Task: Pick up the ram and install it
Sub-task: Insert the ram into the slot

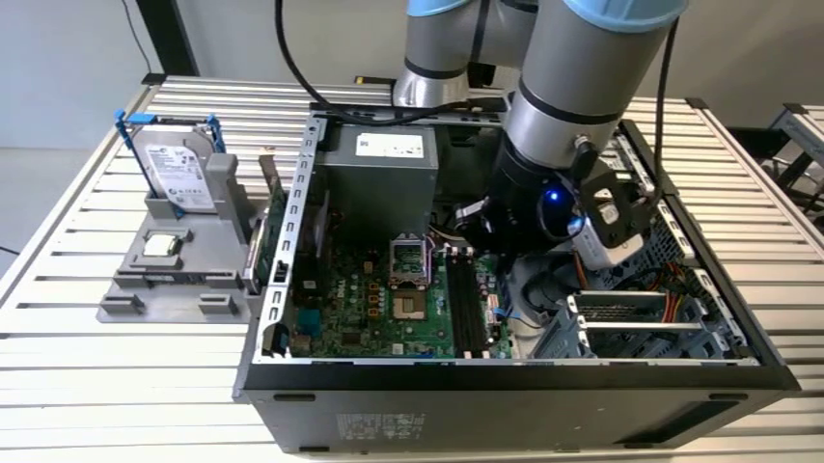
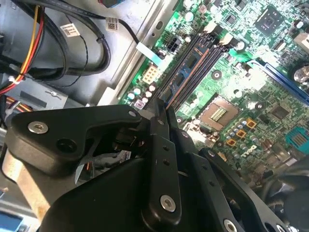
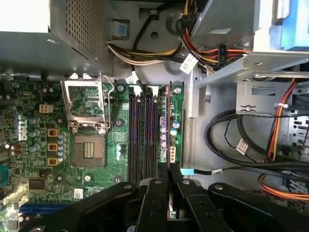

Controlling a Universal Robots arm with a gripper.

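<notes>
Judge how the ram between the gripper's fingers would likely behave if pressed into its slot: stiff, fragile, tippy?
The ram is a thin board standing on edge over the memory slots, so probably stiff lengthways yet apt to tilt sideways. Its small exposed parts suggest it is fragile. The gripper pinches it near the middle only, so it may seat unevenly.

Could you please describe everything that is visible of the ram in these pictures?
The ram is a long, thin, dark circuit-board stick with small chips and a bluish patch on its side. It stands on edge beside the black memory slots on the green motherboard, on their side away from the processor socket. The gripper pinches it near the middle between shut fingers. Whether it is fully seated cannot be told.
</notes>
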